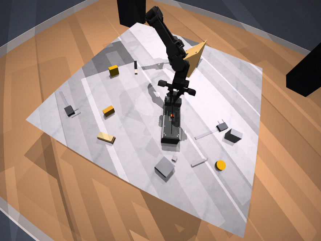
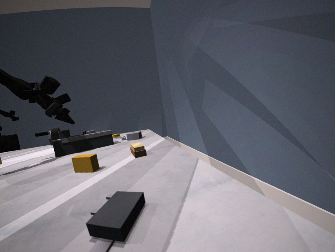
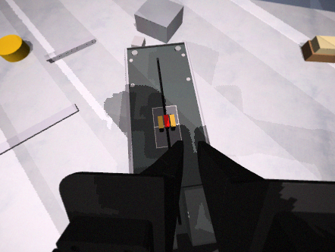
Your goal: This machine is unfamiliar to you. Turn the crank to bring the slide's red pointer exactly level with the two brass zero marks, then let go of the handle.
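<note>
The machine (image 1: 171, 129) (image 2: 83, 141) (image 3: 144, 76) is a long dark box with a slot down its top, in the middle of the mat. Its red pointer (image 1: 172, 114) (image 3: 166, 121) sits between the two brass marks (image 3: 160, 121) (image 3: 173, 120), level with them in the wrist view. The crank wheel (image 2: 55, 133) with its handle (image 2: 40, 134) sticks out at the machine's arm-side end. My gripper (image 1: 173, 95) (image 2: 67, 119) (image 3: 189, 146) hangs above that end, clear of the crank. Its fingers are nearly together with nothing between them.
A grey cube (image 1: 164, 167) (image 3: 159, 19) and a yellow disc (image 1: 220, 164) (image 3: 11, 47) lie beyond the machine's far end. Yellow blocks (image 1: 113, 70) (image 1: 108, 110), a tan block (image 1: 106, 137) (image 3: 320, 47), a dark block (image 1: 232, 135) and a tan wedge board (image 1: 195, 57) lie around.
</note>
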Controlling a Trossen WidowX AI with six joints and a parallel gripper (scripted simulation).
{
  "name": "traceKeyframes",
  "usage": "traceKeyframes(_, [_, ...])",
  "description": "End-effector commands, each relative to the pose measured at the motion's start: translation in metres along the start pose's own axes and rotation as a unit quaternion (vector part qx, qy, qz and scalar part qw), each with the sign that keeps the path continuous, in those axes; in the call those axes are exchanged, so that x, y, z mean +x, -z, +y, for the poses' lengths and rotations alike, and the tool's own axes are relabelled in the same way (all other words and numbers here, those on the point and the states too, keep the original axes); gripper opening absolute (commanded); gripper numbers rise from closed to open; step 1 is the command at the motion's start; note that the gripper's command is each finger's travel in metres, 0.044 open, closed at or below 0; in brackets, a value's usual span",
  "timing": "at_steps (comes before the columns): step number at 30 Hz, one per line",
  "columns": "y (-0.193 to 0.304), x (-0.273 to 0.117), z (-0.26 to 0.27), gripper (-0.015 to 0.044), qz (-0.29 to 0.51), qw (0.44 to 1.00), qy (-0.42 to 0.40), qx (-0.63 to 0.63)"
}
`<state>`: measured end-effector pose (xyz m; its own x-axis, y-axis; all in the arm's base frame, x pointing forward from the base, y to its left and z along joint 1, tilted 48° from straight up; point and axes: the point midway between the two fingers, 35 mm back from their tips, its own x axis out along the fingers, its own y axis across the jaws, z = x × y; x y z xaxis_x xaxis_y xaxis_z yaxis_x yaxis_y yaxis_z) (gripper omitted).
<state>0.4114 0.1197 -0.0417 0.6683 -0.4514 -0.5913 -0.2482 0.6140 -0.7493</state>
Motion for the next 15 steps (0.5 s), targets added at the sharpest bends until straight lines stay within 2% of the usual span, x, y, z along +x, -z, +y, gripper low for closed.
traceKeyframes(1, [0.0,-0.0001,-0.0001,0.0131,0.0,1.0,0.0,0.0])
traceKeyframes(12, [0.0,-0.0001,-0.0001,0.042,0.0,1.0,0.0,0.0])
traceKeyframes(14, [0.0,-0.0001,-0.0001,0.044,0.0,1.0,0.0,0.0])
traceKeyframes(15, [0.0,-0.0001,-0.0001,0.0414,0.0,1.0,0.0,0.0])
